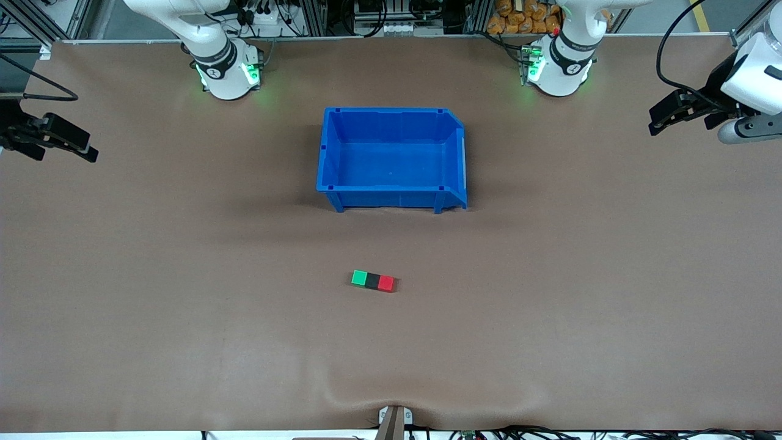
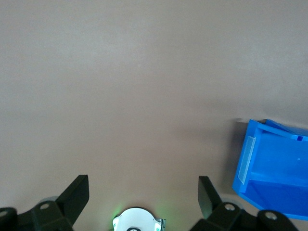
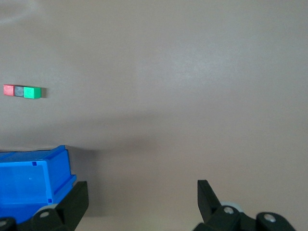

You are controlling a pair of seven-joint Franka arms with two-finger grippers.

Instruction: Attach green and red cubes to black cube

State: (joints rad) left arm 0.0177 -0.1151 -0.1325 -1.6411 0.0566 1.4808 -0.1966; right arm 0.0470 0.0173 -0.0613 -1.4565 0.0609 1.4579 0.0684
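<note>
Presently, the cubes are lying in one touching row on the table (image 1: 183,305), nearer the front camera than the blue bin (image 1: 391,201): green cube (image 1: 360,278) toward the right arm's end, black cube (image 1: 372,280) between, red cube (image 1: 386,283) toward the left arm's end. Left gripper (image 1: 663,122) is hanging wide and empty at the left arm's table end, well apart from the bin, waiting. Right gripper (image 1: 85,153) is hanging wide and empty at the right arm's end, likewise waiting.
</note>
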